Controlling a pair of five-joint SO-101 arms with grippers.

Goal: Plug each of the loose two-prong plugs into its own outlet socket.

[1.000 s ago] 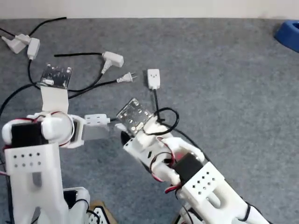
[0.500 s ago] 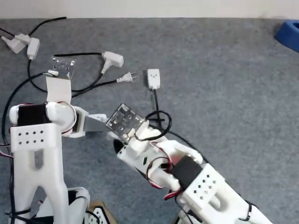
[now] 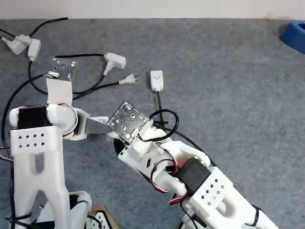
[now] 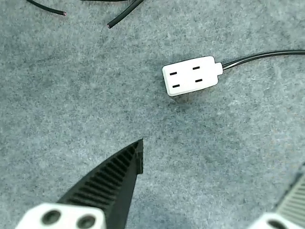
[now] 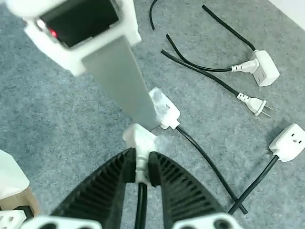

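A two-prong plug (image 5: 139, 139), white, sits clamped in the right pincer (image 5: 140, 164). The pincer's black ribbed jaws stand narrow on the plug's body, and the plug's black cord (image 5: 139, 205) runs back between them. In the right wrist view the plug is just beside a white outlet socket (image 5: 164, 110) lying flat on the worktop (image 3: 228, 95). Whether plug and socket touch I cannot tell. The left arm's flat grey finger (image 5: 126, 76) ends at that socket.

The left pincer (image 4: 221, 155) is spread wide and holds nothing. In its own view the socket lies ahead of the jaws and apart from them. It shows two pairs of slots, with its cord leaving one short end.

From above, both pincers are at the middle-left of the worktop, under the right arm's circuit board (image 3: 126, 121). Taking that board as the centre:
- At 12 o'clock lies a loose pronged plug (image 3: 128, 79) on a black lead.
- Farther out the same way lies an angled white plug (image 3: 116, 61).
- At 1 o'clock lies a second socket (image 3: 156, 80), with its lead trailing toward the arms.
- At 10 o'clock, near the far corner, a pair of white plugs (image 3: 24, 45) lies close together.
- At 2 o'clock a blue object (image 3: 294, 34) is cut by the frame edge.

The worktop is covered in grey, felt-like carpet. A pale strip (image 3: 152, 8) runs along its far edge.
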